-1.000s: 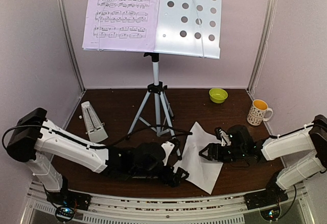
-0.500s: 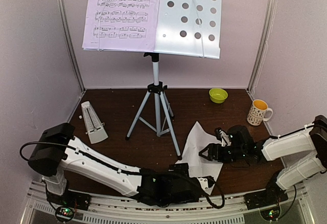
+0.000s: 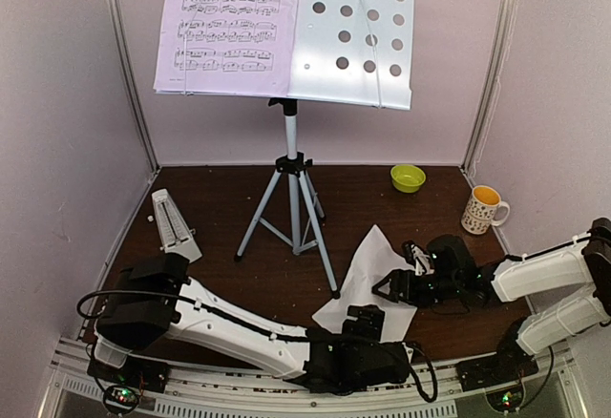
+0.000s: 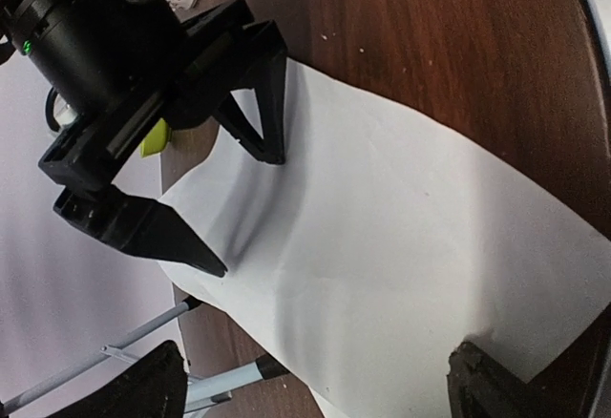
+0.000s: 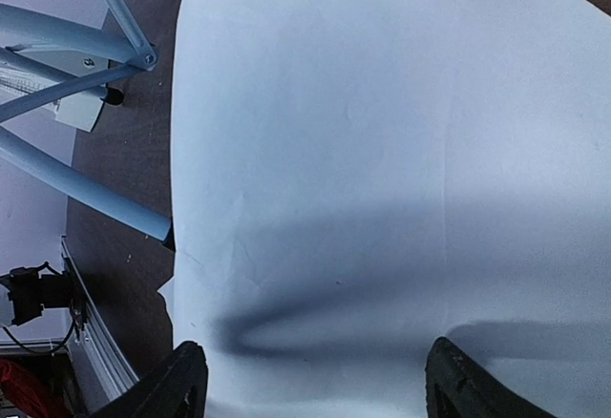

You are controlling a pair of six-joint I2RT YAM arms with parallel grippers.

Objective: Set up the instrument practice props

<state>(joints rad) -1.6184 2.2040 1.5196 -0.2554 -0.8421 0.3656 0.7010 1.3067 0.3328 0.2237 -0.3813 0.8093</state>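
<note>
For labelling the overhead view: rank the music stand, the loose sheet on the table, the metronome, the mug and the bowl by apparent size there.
1. Music stand
2. Loose sheet
3. Metronome and mug, too alike to rank
4. Bowl, though it sits farthest back

White sheet (image 5: 382,151) on dark table (image 5: 115,275), tripod legs (image 5: 86,194) at its edge, end effector (image 5: 315,372) spread wide

obstacle: tripod leg (image 3: 320,246) at sheet (image 3: 368,270) edge | free: table (image 3: 220,218) between it and metronome (image 3: 174,227)
</note>
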